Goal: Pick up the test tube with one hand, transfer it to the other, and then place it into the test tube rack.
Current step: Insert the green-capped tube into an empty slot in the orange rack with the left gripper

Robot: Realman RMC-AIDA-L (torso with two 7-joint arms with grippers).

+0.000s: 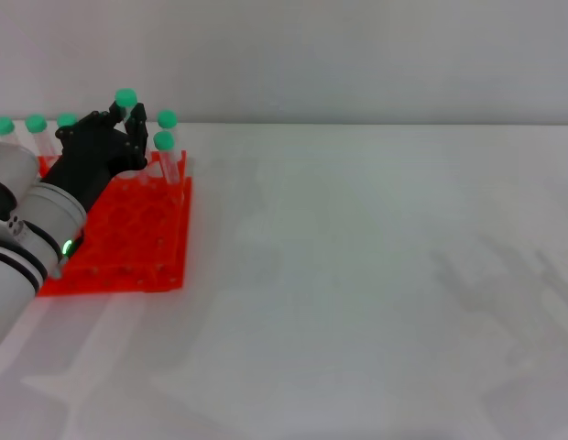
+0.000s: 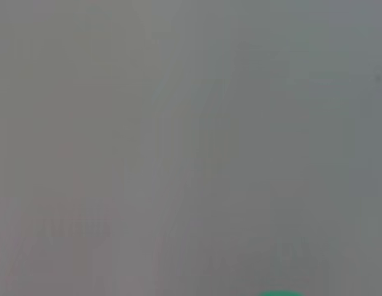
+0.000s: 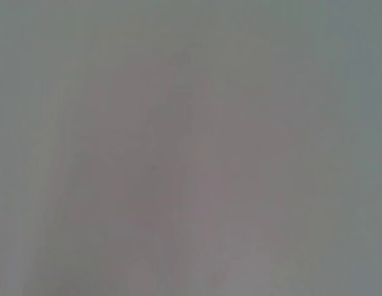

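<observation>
Head view, upper left of the frame: my left hand [image 1: 108, 147] grips a green-capped test tube [image 1: 127, 103] upright above the orange rack [image 1: 165, 247], to drop into a hole; my right hand is unseen.

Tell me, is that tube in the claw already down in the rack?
Not yet: the left claw holds the test tube above the rack.

You can count six green-capped tubes [image 1: 163, 142]: one pinched at the left end effector [image 1: 119, 124], two just beside it, three behind it. One orange rack [image 1: 137, 238].
</observation>
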